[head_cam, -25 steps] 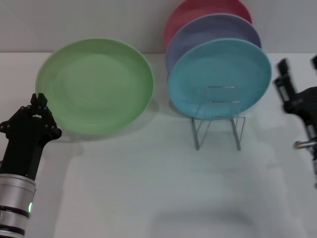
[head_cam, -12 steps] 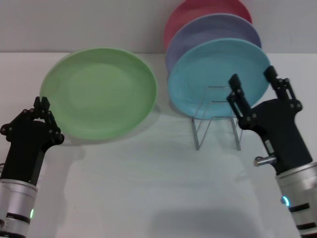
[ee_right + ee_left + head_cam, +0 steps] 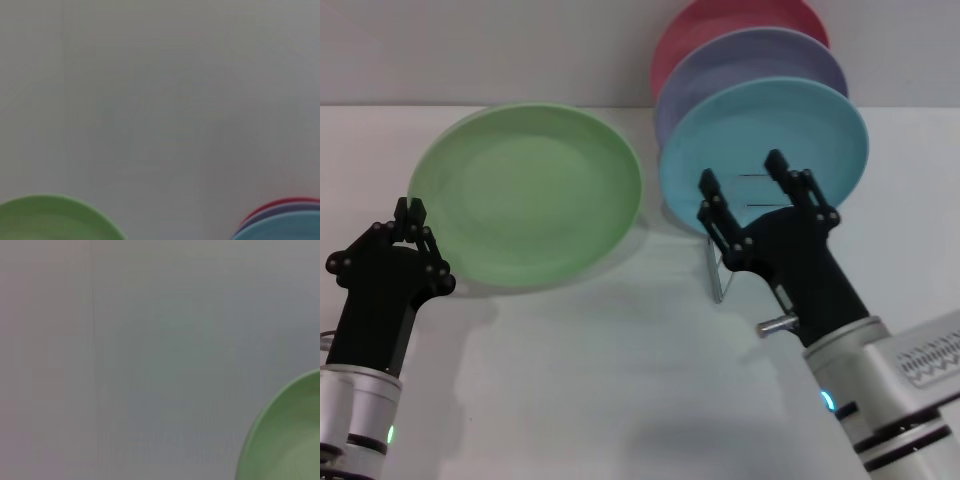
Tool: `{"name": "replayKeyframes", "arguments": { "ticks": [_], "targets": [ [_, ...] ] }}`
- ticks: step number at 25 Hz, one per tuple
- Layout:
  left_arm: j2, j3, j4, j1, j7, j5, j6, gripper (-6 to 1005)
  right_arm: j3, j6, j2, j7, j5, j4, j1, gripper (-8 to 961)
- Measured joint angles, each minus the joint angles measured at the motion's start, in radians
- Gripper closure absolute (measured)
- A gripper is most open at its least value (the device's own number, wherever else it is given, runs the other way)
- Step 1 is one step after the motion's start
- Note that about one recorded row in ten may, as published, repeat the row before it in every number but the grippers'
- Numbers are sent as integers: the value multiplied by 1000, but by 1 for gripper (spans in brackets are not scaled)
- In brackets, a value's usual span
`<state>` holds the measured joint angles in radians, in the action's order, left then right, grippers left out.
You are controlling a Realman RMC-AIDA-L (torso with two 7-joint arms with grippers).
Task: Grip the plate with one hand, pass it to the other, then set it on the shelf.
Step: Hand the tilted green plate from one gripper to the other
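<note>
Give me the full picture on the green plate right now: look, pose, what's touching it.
The plate is round, shallow, matte light green, plastic-looking, with a low raised rim and a plain face. It is tilted up, face toward the head camera, casting a shadow on the white table. The left hand is closed on its lower-left rim. The right hand is open, apart from it, in front of the turquoise plate.

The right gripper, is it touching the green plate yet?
Apart. In the head view the right gripper stands open before the turquoise plate, with bare table between it and the green plate.
</note>
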<state>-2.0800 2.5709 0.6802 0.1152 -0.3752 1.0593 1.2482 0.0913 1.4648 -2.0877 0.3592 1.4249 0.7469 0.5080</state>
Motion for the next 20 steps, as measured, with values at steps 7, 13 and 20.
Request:
{"name": "replayKeyframes", "arguments": {
  "ticks": [7, 13, 20],
  "targets": [
    [0, 8, 26, -2, -41, 26, -15, 969, -120, -173, 0, 10, 79, 16, 4, 227],
    [0, 10, 31, -2, -42, 27, -21, 969, -222, -296, 0, 30, 151, 20, 6, 227],
    [0, 10, 46, 8, -72, 59, -36, 969, -278, -377, 0, 33, 183, 21, 20, 226]
  ]
}}
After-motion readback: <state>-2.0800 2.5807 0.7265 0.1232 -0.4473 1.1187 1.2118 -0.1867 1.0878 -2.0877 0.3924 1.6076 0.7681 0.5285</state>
